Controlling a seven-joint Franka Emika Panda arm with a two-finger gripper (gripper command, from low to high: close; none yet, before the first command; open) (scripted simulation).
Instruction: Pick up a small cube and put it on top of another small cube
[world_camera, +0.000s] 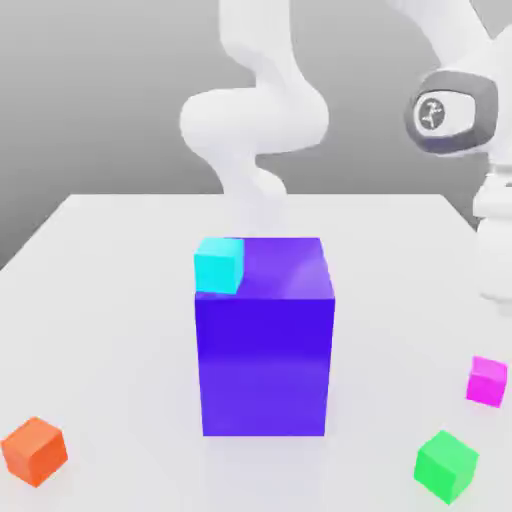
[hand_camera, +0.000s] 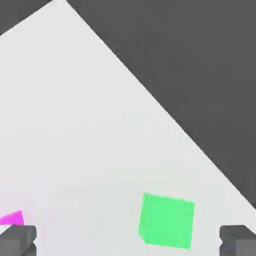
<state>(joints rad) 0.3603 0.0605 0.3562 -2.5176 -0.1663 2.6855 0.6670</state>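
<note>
The magenta cube sat on the pale surface, near the exterior view's right edge, its faces flat and evenly coloured, its edges straight. In the hand view a corner of it showed just beside one fingertip of the tool. The tool was open, its two blocky dark-grey fingertips well apart, with nothing gripped between them.

Near the magenta cube, toward the exterior view's bottom, lay the green cube, plain and smooth, turned so that a vertical edge faced the camera. In the hand view it appeared between the fingertips, touching neither.

Farther off stood the block, a big purple-blue box, taller than wide, with a faint soft sheen across its front. A cyan cube rested on its top, at the front corner on the exterior view's left. Well apart from these, near the exterior view's left edge, was the orange cube, flat-sided and matte-looking, also set at an angle.

The surface was smooth, white and straight-edged. Behind it rose the arm, white and rounded, with a dark-grey band around one joint.
</note>
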